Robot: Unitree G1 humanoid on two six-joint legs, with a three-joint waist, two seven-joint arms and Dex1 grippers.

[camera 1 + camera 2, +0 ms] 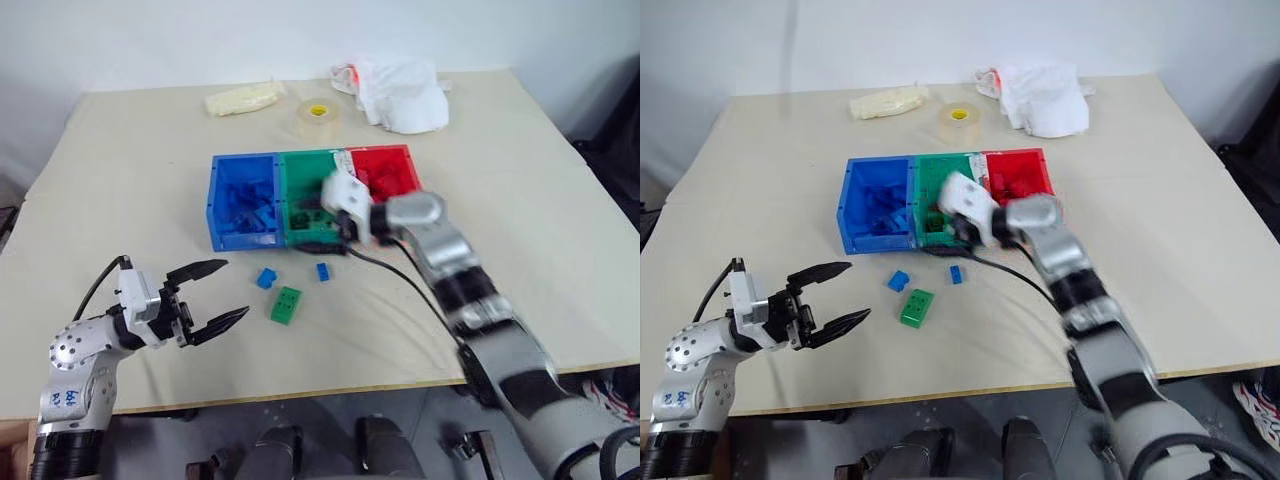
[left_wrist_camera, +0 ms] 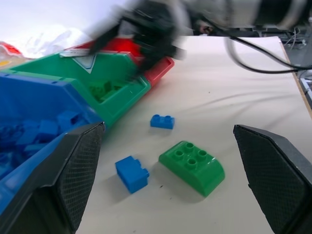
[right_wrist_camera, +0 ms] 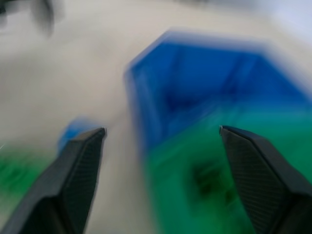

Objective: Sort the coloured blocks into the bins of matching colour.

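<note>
Nearest the robot, the left pincer (image 1: 215,293) hovered above the surface (image 1: 120,180) with its fingers spread wide, nothing in it. Just past it sat a green brick (image 1: 286,304) and two little blue bricks (image 1: 266,278) (image 1: 323,271), loose in front of the bins. The right pincer (image 3: 161,141) was spread too, empty, over the green bin (image 1: 300,170), between the blue bin (image 1: 240,195) and the red one (image 1: 385,168). Farther back were a tape roll (image 1: 319,117) and a white cloth (image 1: 405,95).
</note>
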